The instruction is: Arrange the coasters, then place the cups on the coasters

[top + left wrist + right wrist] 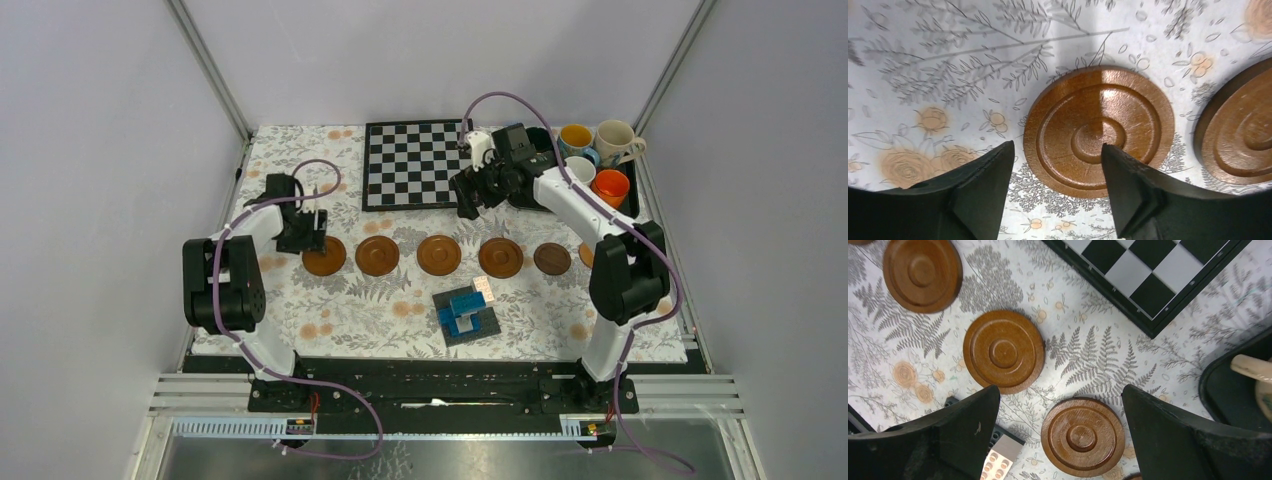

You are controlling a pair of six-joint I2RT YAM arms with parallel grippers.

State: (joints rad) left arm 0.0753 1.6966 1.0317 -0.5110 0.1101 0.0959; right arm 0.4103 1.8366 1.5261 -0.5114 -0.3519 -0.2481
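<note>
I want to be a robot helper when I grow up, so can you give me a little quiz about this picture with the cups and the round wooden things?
1. Where does the orange cup stand? A: on a coaster. B: in the black tray. C: on top of another cup.
2. True or false: the left hand is holding a coaster.
3. Fill in the gap: the coasters lie side by side in one ____.

Key: 1 B. 2 False: the hand is open and holds nothing. 3 Row.
</note>
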